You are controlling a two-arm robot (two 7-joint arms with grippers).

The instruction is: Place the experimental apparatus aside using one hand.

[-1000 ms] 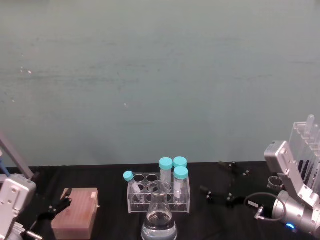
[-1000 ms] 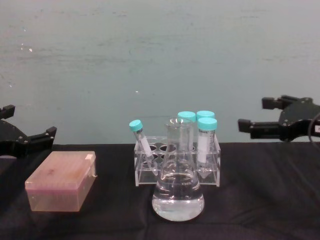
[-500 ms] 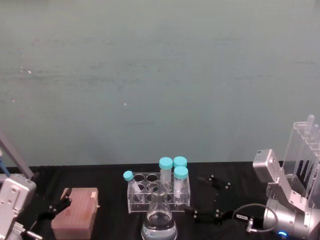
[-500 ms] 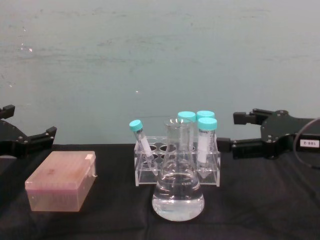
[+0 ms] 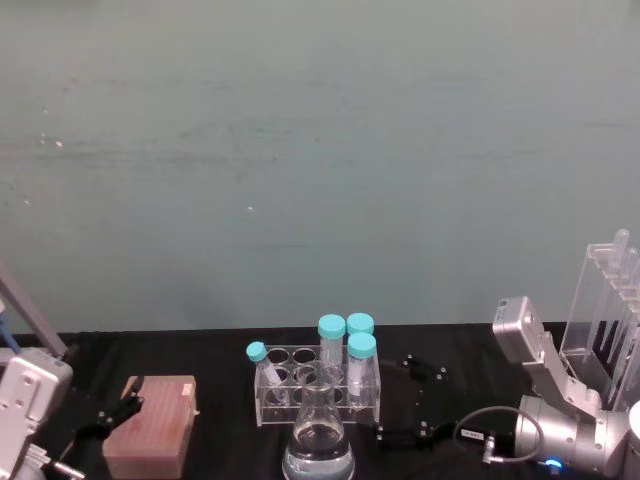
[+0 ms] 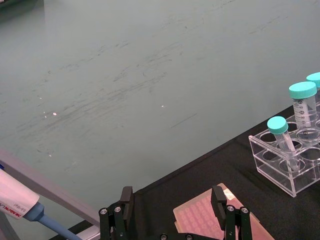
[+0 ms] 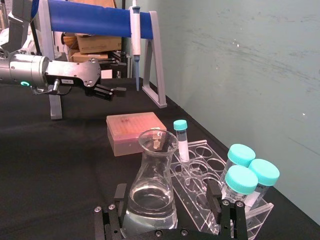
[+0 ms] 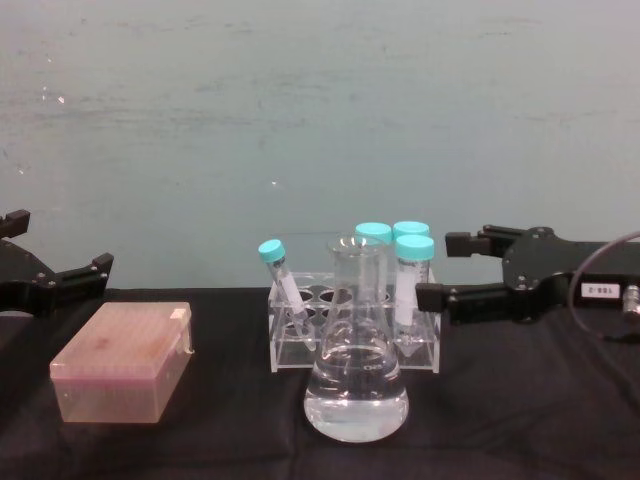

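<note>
The experimental apparatus stands on the black cloth. A conical flask (image 5: 318, 441) (image 8: 356, 385) (image 7: 151, 186) holding clear liquid is at the front centre. Just behind it is a low clear rack (image 5: 272, 397) (image 8: 290, 345) (image 7: 200, 161) (image 6: 285, 167) of teal-capped tubes. A tall clear rack (image 5: 603, 300) stands at the far right. My right gripper (image 5: 395, 397) (image 8: 435, 268) (image 7: 167, 200) is open just right of the flask and low rack, touching neither; its wrist view frames the flask between the fingers. My left gripper (image 5: 108, 418) (image 8: 60, 240) (image 6: 171, 200) hangs open at the far left.
A pink tip box (image 5: 152, 428) (image 8: 125, 362) (image 7: 136, 131) (image 6: 207, 222) lies left of the low rack, below the left gripper. A pipette stand with a blue bar (image 7: 90, 20) rises at the left end. The teal wall runs close behind the table.
My right gripper has moved left and lower, from the right edge to just beside the flask and low rack. The left arm, flask and racks have not moved.
</note>
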